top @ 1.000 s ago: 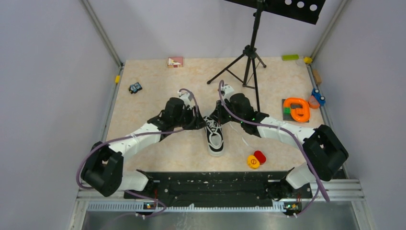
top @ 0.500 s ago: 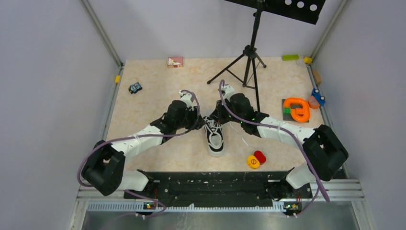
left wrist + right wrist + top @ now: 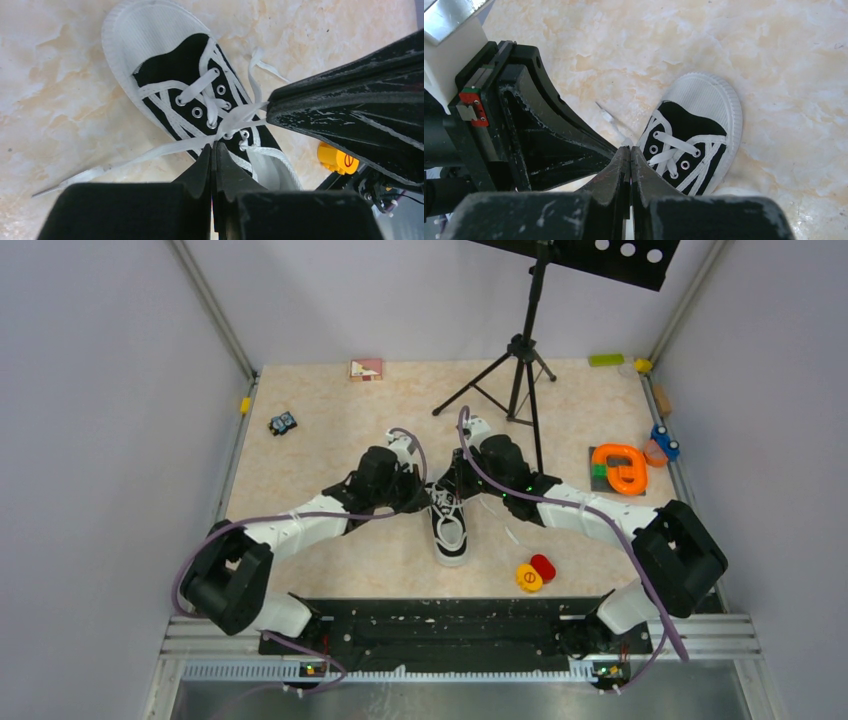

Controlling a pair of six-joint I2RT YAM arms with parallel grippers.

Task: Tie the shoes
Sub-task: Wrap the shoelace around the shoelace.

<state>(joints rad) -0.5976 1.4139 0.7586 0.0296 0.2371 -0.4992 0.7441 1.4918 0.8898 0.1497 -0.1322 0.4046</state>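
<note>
Marbled beige tabletop [image 3: 320, 400], grey walls all round, a few toys scattered about. So here's what just changed: the left gripper [image 3: 214, 146] was hanging open a moment ago. It has now nudged in closer and snapped fully shut, with the loose lace [image 3: 150, 152] running right into its tips, so it looks clamped on that.

The right gripper [image 3: 630, 149] hasn't budged and is clenched too. The lace strands [image 3: 240, 114] bunch up at its tip, so I'd say it has those.

The sneaker [image 3: 165, 75] sits flat right under both sets of fingertips, between the two grippers, with its toe cap out ahead of them.

My read: the laces are already crossed and looped, with a tipped end still lying loose. Nothing is tied yet.

Writing-wise there's no brand I can see on the shoe. The yellow disc [image 3: 336, 159] beyond the right gripper has a red mark, but it's too small to read.
</note>
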